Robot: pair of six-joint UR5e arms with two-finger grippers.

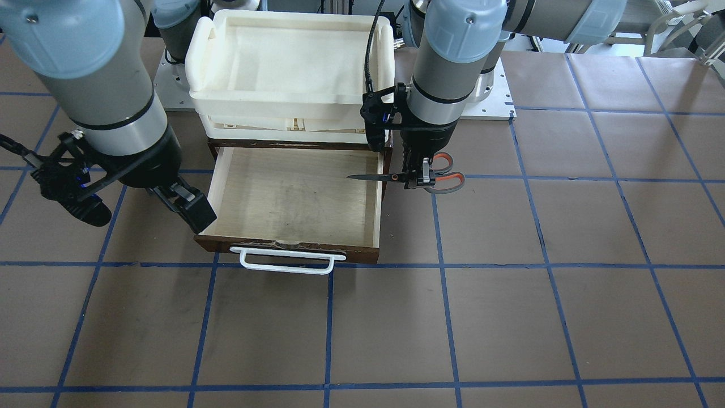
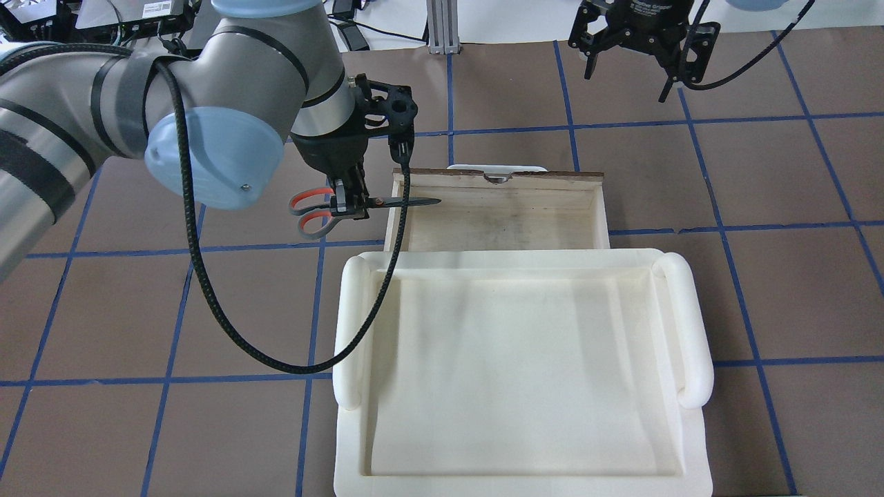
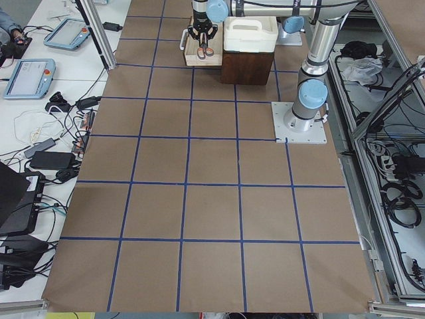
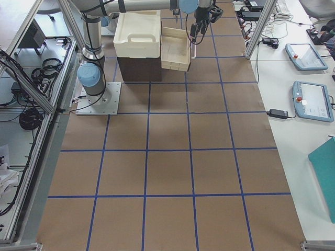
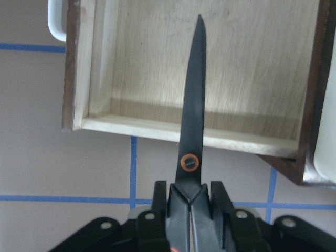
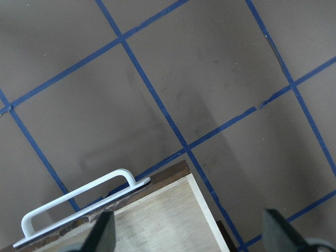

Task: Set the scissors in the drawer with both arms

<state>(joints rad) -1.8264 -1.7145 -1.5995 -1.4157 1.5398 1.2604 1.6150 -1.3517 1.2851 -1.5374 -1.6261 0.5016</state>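
Note:
The drawer point(image 1: 294, 198) stands pulled open under the cream tray, its pale inside bare, its white bar handle point(image 1: 286, 262) at the front. My left gripper point(image 1: 416, 177) is shut on the scissors point(image 1: 396, 177) near the pivot and holds them level in the air, handles point(image 1: 447, 173) outside the drawer, blade tip over the drawer's inside. The overhead view shows the left gripper point(image 2: 349, 201), the scissors point(image 2: 387, 203) and the drawer point(image 2: 497, 217). In the left wrist view the blade point(image 5: 192, 100) points over the drawer point(image 5: 210, 73). My right gripper point(image 1: 184, 204) is open and empty, raised beside the drawer's other front corner.
A cream-white foam tray point(image 2: 518, 373) sits on top of the dark cabinet behind the drawer. The left arm's black cable point(image 2: 228, 324) hangs beside the tray. Brown table with blue tape grid point(image 1: 453, 317) lies in front of the drawer.

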